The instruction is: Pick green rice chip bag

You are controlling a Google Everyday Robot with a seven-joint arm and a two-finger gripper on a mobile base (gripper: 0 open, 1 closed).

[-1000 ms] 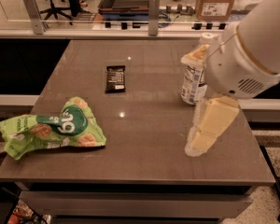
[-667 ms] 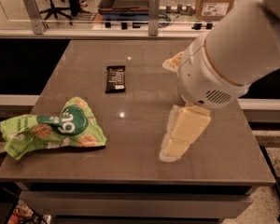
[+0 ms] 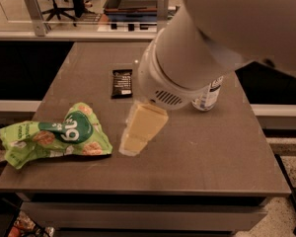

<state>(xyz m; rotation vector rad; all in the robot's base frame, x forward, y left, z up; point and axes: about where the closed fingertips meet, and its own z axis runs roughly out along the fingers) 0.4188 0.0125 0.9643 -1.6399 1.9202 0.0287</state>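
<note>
Green rice chip bag [image 3: 59,138] lies lower left, my gripper [image 3: 132,144] just right of it; whether it's apart or together I cannot tell.

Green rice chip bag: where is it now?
Camera view: the bag lies at the table's near-left corner, gripper just right of it, black wrapper behind.

Claw [image 3: 131,143] just right of the rice chip bag [image 3: 54,137] on the table [image 3: 212,154], bar wrapper [image 3: 122,82] behind them.
</note>
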